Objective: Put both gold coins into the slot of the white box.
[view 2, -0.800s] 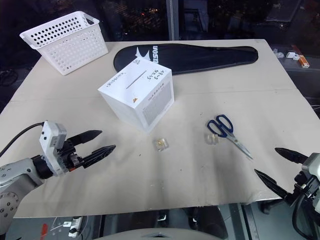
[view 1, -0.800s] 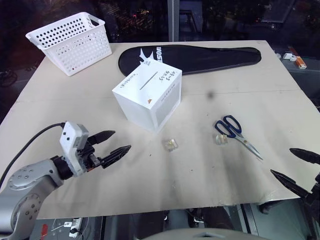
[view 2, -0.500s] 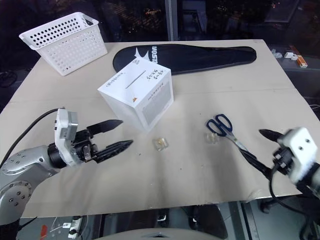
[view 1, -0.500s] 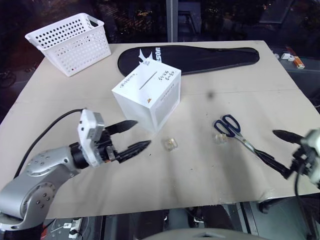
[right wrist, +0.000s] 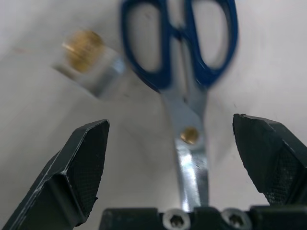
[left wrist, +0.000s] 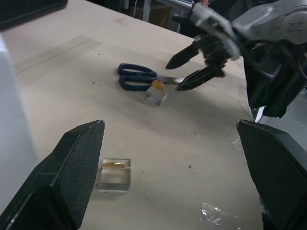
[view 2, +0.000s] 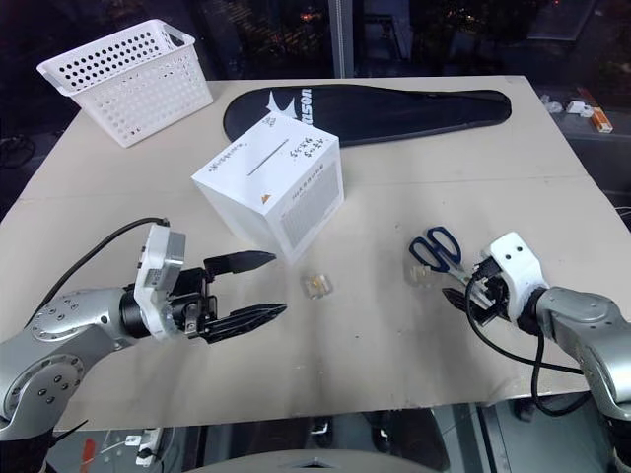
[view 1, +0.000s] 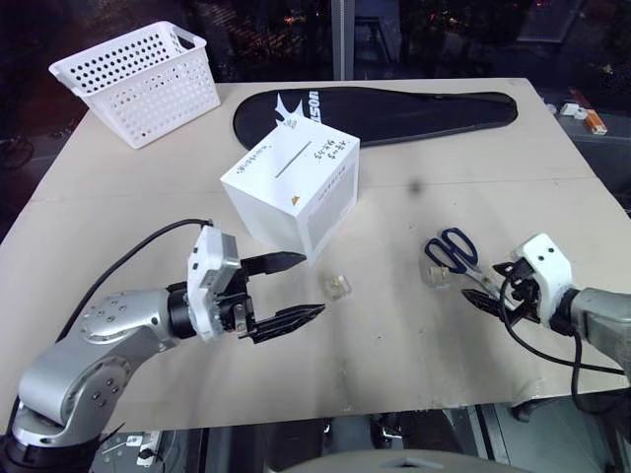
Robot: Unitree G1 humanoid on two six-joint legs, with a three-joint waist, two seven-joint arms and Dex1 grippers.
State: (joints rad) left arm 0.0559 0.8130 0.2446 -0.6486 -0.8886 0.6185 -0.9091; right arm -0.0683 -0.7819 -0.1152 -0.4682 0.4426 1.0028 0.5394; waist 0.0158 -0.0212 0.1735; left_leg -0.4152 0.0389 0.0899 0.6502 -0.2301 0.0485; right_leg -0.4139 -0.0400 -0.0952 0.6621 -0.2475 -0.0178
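beige table point(view 1: 513, 168): both coins lie loose. left gripper point(view 1: 293, 289) spread, empty, one gold coin point(view 1: 338, 285) just ahead. right gripper point(view 2: 455, 286) spread above scissors point(view 1: 463, 258), second coin point(view 1: 437, 276) beside. white box point(view 1: 292, 189) unfed; next, pinch.

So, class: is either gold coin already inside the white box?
No: both gold coins lie in clear cases on the table, outside the white box.
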